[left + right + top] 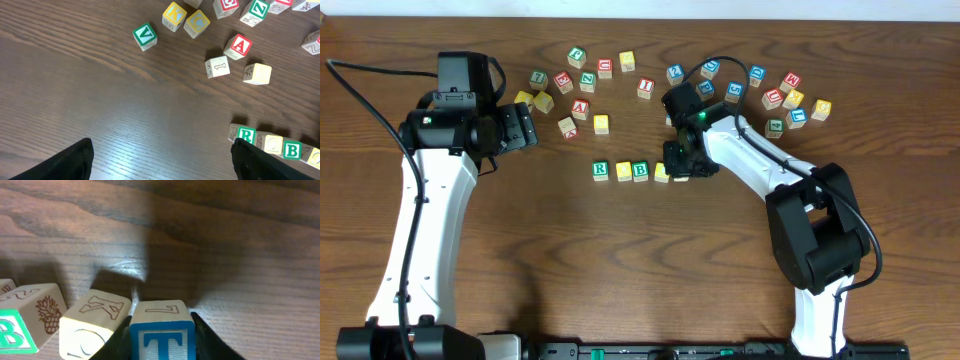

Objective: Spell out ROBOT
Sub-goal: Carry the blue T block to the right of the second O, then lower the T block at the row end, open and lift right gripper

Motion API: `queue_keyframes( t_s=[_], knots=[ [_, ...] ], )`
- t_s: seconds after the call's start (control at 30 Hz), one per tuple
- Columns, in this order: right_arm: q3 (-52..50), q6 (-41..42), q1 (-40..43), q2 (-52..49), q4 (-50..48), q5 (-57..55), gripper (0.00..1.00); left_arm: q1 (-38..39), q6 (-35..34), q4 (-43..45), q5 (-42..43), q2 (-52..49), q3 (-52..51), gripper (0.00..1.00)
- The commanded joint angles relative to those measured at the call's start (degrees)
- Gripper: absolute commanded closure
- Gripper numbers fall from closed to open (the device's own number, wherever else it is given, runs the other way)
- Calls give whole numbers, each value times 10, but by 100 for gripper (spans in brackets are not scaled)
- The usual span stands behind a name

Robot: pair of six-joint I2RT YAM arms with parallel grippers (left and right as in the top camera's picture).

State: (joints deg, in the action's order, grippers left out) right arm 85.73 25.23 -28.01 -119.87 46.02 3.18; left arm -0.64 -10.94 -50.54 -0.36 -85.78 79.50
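Placing T: last letter of ROBOT, judging by the row. The four before it are already down.
Row: R block (600,171), first O block (623,171), B block (640,171) and second O block (661,172) sit side by side on the worktop (620,260).
Right tool (162,336): opening around the T block (162,341), one finger at each side face, blue T facing the wrist camera.
T position: at the row's right end, just beside the second O block (92,325) and roughly in line with it. Touching or a hair apart, can't tell. Can't tell either whether it is seated on the worktop; overhead, the arm hides it.
Left tool (162,165): released, jaws wide apart, nothing between them. It hangs over bare worktop left of the row, clear of the job.
Loose blocks (582,82): scattered along the far side, well apart from the row.
Next move: confirm the T is flat on the worktop and square to its neighbour, then finish letting go and lift straight up. A sideways exit risks knocking the second O.
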Motion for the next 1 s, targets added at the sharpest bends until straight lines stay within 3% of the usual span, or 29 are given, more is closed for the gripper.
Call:
queue_keyframes(
  t_s=[0.0, 0.97],
  knots=[
    [-5, 9, -9, 7, -8, -4, 65, -3, -7, 0, -7, -4, 5, 13],
    [20, 9, -12, 10, -13, 8, 63, -2, -7, -2, -1, -4, -5, 13]
  ],
)
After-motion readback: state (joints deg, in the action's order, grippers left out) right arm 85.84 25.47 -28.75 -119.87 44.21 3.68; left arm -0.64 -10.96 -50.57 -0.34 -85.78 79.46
